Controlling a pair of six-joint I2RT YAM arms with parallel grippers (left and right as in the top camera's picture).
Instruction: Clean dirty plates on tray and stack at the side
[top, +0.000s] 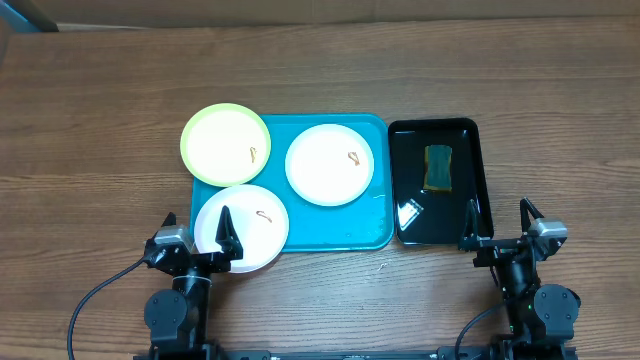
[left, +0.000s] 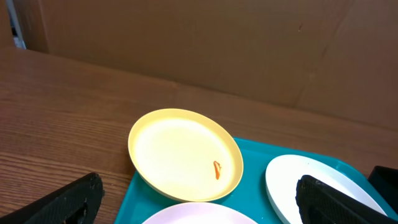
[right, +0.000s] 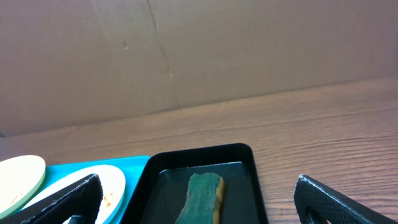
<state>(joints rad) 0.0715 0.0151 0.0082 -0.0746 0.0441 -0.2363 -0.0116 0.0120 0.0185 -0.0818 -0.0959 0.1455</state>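
Observation:
Three plates rest on the turquoise tray (top: 368, 226). The pale yellow-green plate (top: 225, 143) overhangs its back left corner, a white plate (top: 329, 164) lies at the middle right, and a second white plate (top: 250, 220) overhangs the front left corner. Each carries a small orange-brown smear. My left gripper (top: 197, 232) is open and empty at the tray's front left, one finger above the near white plate. From the left wrist, the yellow-green plate (left: 183, 152) lies ahead between the wide jaws. My right gripper (top: 498, 225) is open and empty at the black tray's front right corner.
A glossy black tray (top: 432, 122) stands right of the turquoise one with a green and yellow sponge (top: 438, 166) in it; the sponge (right: 202, 196) lies straight ahead in the right wrist view. A brown cardboard wall (right: 186, 56) backs the wooden table.

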